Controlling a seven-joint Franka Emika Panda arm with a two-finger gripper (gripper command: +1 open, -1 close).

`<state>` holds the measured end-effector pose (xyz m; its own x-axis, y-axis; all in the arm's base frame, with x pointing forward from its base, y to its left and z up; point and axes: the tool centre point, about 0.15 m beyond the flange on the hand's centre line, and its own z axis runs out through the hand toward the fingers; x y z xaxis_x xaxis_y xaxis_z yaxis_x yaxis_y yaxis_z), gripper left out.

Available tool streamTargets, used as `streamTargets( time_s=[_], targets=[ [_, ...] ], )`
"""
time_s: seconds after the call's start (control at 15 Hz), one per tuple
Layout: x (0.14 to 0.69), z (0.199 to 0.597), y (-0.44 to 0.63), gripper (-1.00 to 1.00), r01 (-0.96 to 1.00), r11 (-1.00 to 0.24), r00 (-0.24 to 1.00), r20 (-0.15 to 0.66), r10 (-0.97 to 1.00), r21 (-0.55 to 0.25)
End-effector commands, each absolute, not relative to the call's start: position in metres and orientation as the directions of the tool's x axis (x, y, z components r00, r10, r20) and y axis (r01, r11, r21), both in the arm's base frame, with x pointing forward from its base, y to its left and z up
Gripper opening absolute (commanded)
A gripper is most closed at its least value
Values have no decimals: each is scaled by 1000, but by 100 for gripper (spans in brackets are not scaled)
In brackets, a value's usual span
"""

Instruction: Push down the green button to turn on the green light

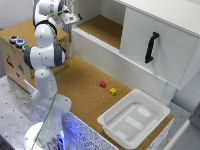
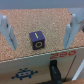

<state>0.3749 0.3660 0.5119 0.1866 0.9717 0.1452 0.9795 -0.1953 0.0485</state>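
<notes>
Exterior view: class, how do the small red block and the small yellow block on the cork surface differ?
Colour: the red block is red, while the yellow block is yellow. Place: the yellow block lies nearer the white tray; the red block lies farther from it, toward the exterior view's left. Shared: both are small, look about alike in size, and rest on the cork surface, close together but apart.

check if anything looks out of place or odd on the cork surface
Nothing looks damaged or spilled. Two small blocks, one red and one yellow, lie loose on the cork near the white bin, apart from each other. In the wrist view a purple cube sits between the open gripper fingers, untouched.
</notes>
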Motion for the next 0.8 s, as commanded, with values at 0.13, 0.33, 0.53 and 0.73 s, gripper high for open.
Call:
streamTargets(
  time_s=[0.13,0.33,0.53,0.73],
  targets=[
    [354,532,348,100,998,-49,47,50,998,50],
    [323,538,340,100,1000,28,-27,-25,999,6],
    [297,539,344,100,999,31,-29,-91,995,22],
    [282,540,359,100,995,-88,94,-123,988,52]
  ],
)
